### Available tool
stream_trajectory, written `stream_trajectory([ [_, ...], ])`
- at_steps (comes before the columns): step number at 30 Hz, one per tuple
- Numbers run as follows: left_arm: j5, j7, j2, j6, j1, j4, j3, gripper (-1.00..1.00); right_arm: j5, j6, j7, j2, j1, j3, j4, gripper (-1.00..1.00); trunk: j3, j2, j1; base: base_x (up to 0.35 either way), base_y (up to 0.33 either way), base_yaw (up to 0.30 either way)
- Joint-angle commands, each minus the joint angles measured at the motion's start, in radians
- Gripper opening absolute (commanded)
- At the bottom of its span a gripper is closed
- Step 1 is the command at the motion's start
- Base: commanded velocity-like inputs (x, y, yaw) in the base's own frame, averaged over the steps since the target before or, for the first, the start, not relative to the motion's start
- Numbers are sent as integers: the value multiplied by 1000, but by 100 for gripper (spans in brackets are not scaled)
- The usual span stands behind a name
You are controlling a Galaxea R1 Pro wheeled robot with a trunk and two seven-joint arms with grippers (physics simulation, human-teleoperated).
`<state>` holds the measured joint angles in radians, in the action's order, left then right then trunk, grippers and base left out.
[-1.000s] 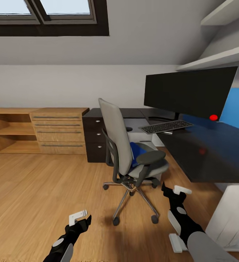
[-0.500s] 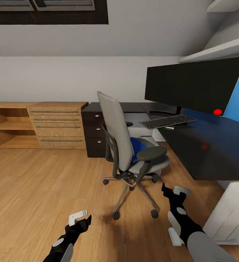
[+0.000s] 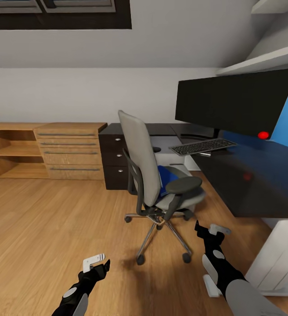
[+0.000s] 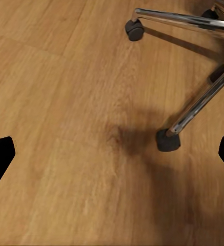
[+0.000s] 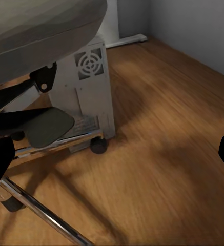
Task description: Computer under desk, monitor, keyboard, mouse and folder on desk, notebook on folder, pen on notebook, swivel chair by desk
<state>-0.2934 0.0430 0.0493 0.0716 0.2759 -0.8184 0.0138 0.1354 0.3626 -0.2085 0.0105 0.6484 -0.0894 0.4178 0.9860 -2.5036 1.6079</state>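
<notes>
Both my pincers, left (image 3: 95,260) and right (image 3: 210,229), hang released near the chair (image 3: 155,175); folder (image 3: 166,180) on its seat.

No writing could be read anywhere — no label, brand, number or sign. The monitor (image 3: 236,102) had a blank black screen with just a plain red dot at a lower corner. The keyboard (image 3: 202,146) on the bench (image 3: 253,180) was too small for key legends to be made out — and the computer (image 5: 89,84) showed only a round vent grille.
</notes>
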Motion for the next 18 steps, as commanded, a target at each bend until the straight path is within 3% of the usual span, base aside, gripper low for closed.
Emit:
stream_trajectory([
  [1, -9, 5, 0, 5, 0, -2, 1, 100, 10, 5, 1, 0, 0, 2, -1, 100, 2, 0, 0, 0, 0, 123],
  [11, -9, 6, 0, 6, 0, -1, 1, 100, 9, 6, 0, 0, 0, 1, -1, 100, 9, 0, 0, 9, 0, 156],
  [18, -9, 6, 0, 6, 0, 0, 1, 100, 9, 6, 0, 0, 1, 1, -1, 100, 10, 0, 0, 168, 0, 30],
])
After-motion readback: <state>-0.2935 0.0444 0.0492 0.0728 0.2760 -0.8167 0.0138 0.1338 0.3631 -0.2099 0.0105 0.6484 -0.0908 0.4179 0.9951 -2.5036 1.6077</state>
